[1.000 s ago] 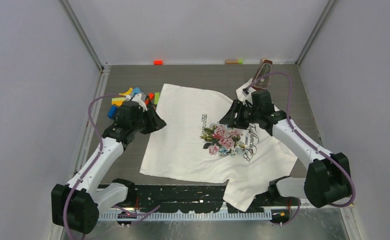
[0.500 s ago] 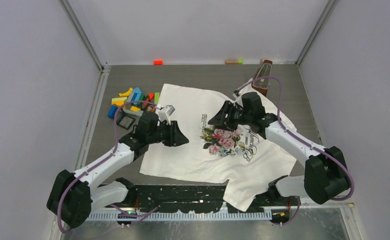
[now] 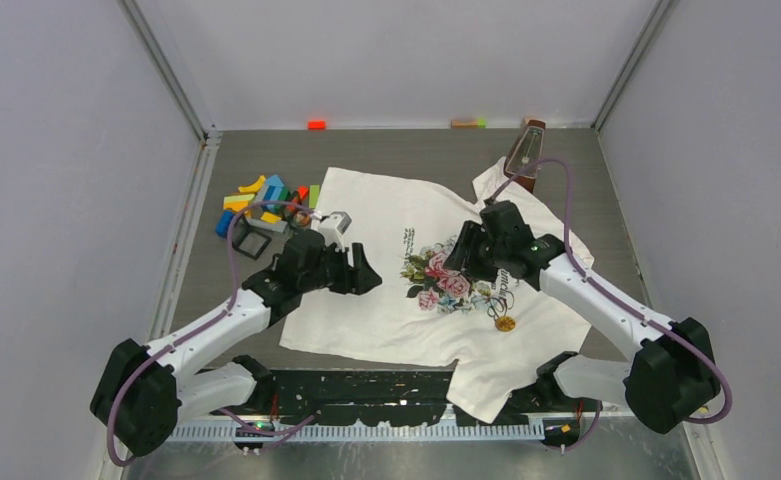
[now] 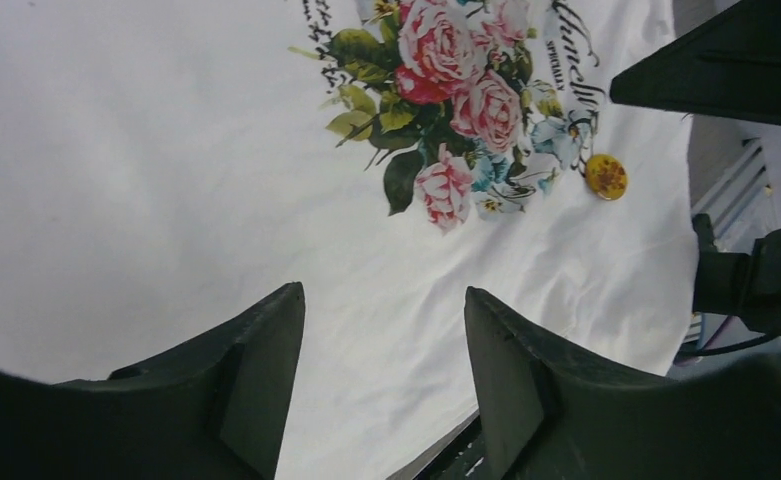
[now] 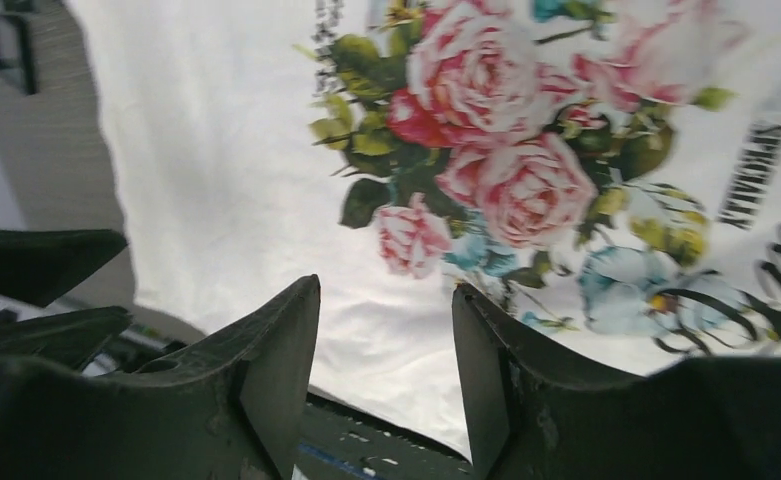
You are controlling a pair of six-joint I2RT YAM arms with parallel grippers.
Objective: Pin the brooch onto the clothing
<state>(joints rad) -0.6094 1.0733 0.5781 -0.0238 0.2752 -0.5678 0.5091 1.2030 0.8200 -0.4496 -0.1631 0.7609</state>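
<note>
Top external view, and your T-shirt [image 3: 386, 300] is spread flat across the middle of the table [image 3: 406, 150], front up, rose print [image 3: 444, 272] showing.

— Where's the brooch?

— Small round gold brooch [image 3: 506, 323], on the shirt just beside the near end of the dark cursive lettering [image 3: 499, 292], right of the roses. Your left wrist view catches it too, past the print. You can't tell from these views whether its pin has gone through the cloth.

— And your left gripper?

— Left gripper [image 3: 370, 277] is over the shirt's left part, fingers spread wide with nothing between them. In the left wrist view there's only plain white cloth in the gap.

— The right one?

— Right gripper [image 3: 454, 260] is over the right side of the print, jaws apart and empty as well. Your right wrist view looks past the fingers onto pink roses and a blue flower. It's clear of the brooch, which lies nearer the arm bases.

— What else is on the table?

— Coloured blocks [image 3: 259, 196] in a heap off the shirt's far-left corner. A brown object [image 3: 529, 150] stands at the far right, by the sleeve.
</note>
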